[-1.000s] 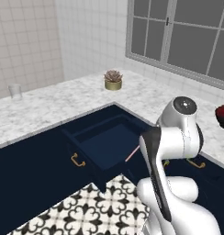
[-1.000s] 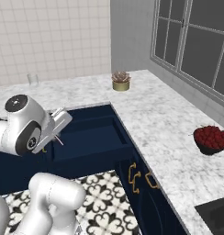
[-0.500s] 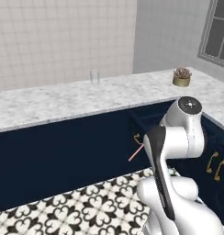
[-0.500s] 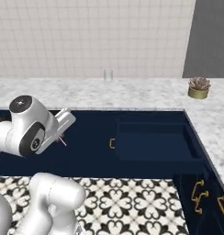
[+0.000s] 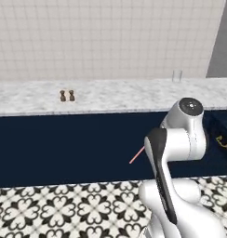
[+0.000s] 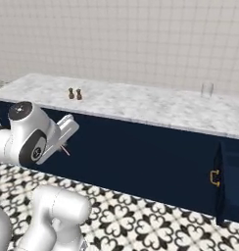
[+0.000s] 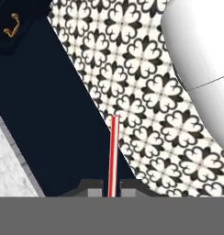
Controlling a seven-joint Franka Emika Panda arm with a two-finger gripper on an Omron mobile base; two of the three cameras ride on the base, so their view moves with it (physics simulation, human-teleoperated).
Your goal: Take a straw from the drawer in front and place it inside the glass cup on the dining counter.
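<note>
Gripper: in the hand view the gripper (image 7: 112,187) is sitting at the bottom centre, its two dark tips pressed together on the straw – almost no gap between them
Straw: the straw (image 7: 114,153) is rising straight up from the tips in the hand view, over navy panel and patterned floor; in the left base view the straw is sticking out as a thin pink line to the left of the arm, at centre
Glass cup: the glass cup (image 5: 177,76) is standing upright on the marble at the upper right in the left base view, near the wall; also at upper right in the right base view
Dining counter: the dining counter (image 5: 115,95) is running across the frame – marble top over navy panels
Drawer: the drawer (image 6: 232,180) is standing open at the right edge in the right base view, brass handle on its front
Shakers: two small dark shakers (image 5: 67,95) are standing side by side on the marble, left of centre, well apart from the cup
</note>
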